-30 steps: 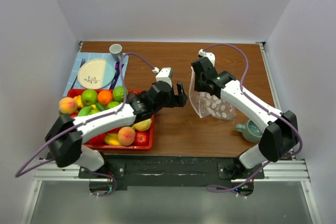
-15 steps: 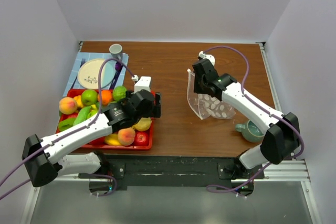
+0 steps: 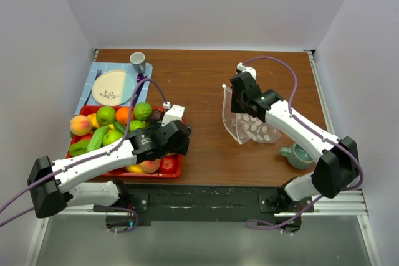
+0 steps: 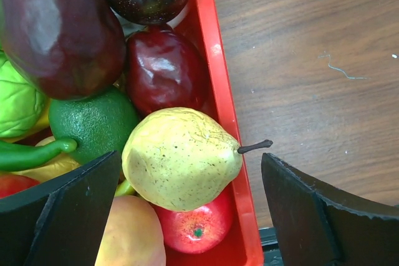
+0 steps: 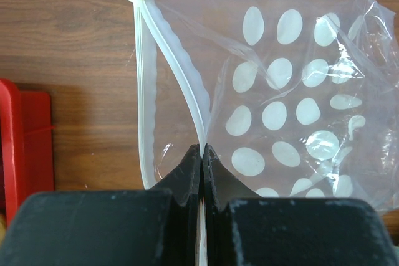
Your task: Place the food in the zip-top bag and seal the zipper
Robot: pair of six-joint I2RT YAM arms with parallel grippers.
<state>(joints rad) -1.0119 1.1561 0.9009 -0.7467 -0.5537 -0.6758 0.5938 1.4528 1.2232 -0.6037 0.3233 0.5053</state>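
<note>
My left gripper (image 4: 190,155) is wide apart over the yellow pear (image 4: 171,175) in the red tray (image 4: 219,79). The pear is smooth and could slip out if I pinch off-center. My right gripper (image 5: 202,154) is pinched on the zip-top bag (image 5: 293,91) on the tabletop (image 3: 206,85). A second ago my left gripper was near the bag.

Left arm (image 3: 93,157) stretched low and forward across its own side, wrist tipped down at a slant, left tool (image 4: 190,156) spread wide, right arm (image 3: 299,126) reaching forward and inward, forearm angled down, right tool (image 5: 201,154) pinched tight on the bag (image 5: 293,91) edge
</note>
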